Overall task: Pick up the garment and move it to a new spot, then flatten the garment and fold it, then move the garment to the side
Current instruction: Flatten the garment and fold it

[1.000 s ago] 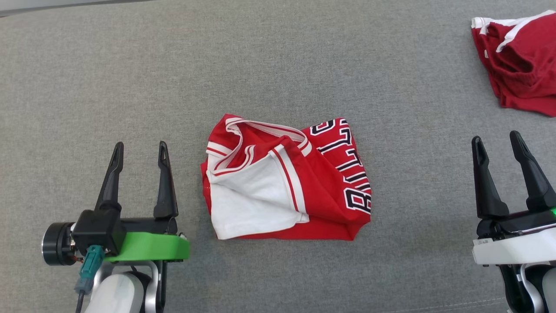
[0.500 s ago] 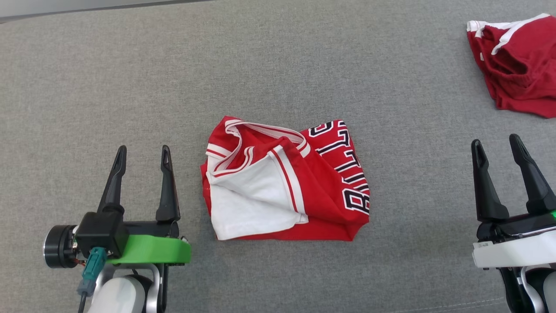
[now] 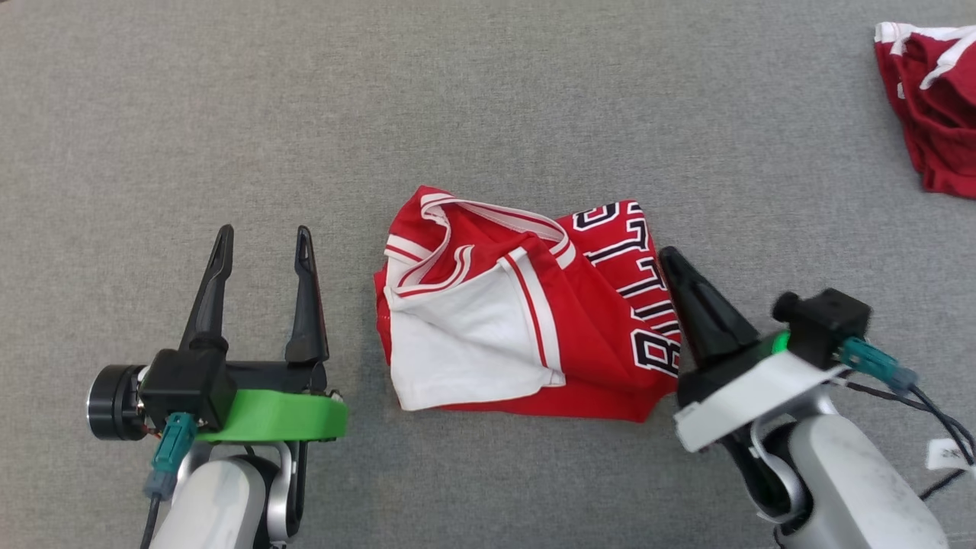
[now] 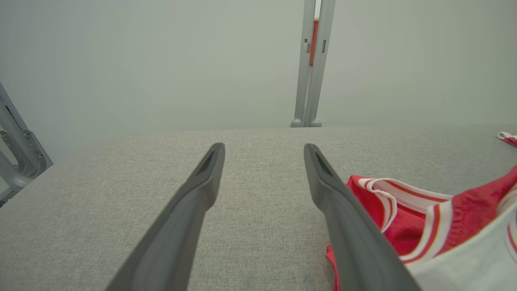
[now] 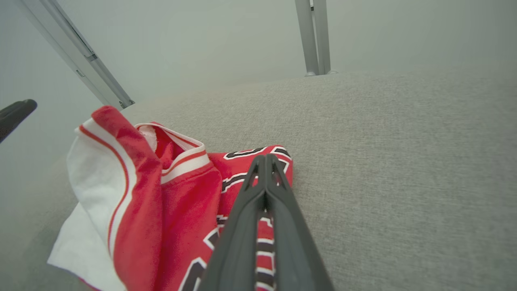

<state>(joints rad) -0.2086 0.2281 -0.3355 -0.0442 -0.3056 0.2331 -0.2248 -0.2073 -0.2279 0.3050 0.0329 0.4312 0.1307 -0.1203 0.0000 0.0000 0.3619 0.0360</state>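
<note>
At the lower left of the head view my left gripper stands with its two fingers spread wide, pointing up the frame over the grey cloth surface, holding nothing and just apart from the garment. That red jersey lies folded in a rumpled bundle at the centre of the frame, its long axis running roughly left to right. Its white-trimmed neck opening points to the upper left, and a white panel lies across its lower left. Black and white lettering runs sideways up its right edge, bottom to top; the folds hide part of it, so I cannot read the whole word. At the lower right my right gripper has its fingers pressed together, lying along that lettered edge and pointing to the upper left. In my right wrist view they cover some letters, and no cloth is caught between them. In the upper right corner a darker red garment is cut off by the frame.
</note>
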